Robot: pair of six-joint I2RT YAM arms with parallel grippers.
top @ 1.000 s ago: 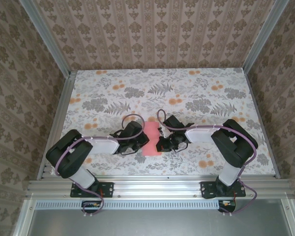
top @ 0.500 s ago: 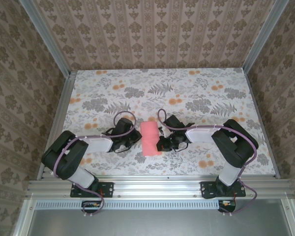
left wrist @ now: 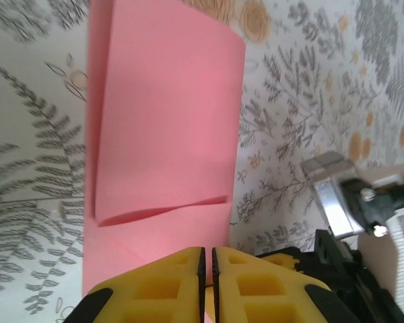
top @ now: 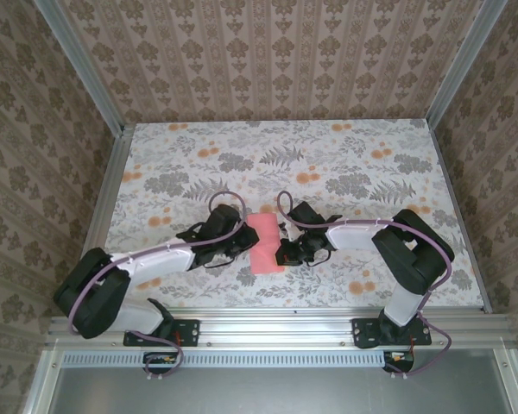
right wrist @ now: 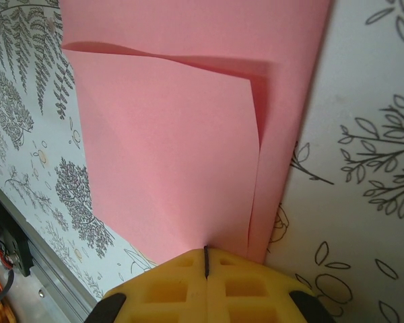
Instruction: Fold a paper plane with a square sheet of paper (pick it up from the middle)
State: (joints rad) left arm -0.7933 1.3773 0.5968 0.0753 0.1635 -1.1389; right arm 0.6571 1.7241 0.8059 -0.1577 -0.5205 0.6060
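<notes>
W/ folded pink-red paper sheet [top: 264, 245] flat on floral tabletop [top: 345, 155] btwn arms, anchor its edge w/ R gripper [right wrist: 205, 256], pads pressed together, and sweep near-closed L gripper [left wrist: 208, 259] along crease, even pressure.

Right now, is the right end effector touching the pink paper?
Touching. Right wrist view: the pink paper meets the tip of the shut right end effector, no gap.
</notes>
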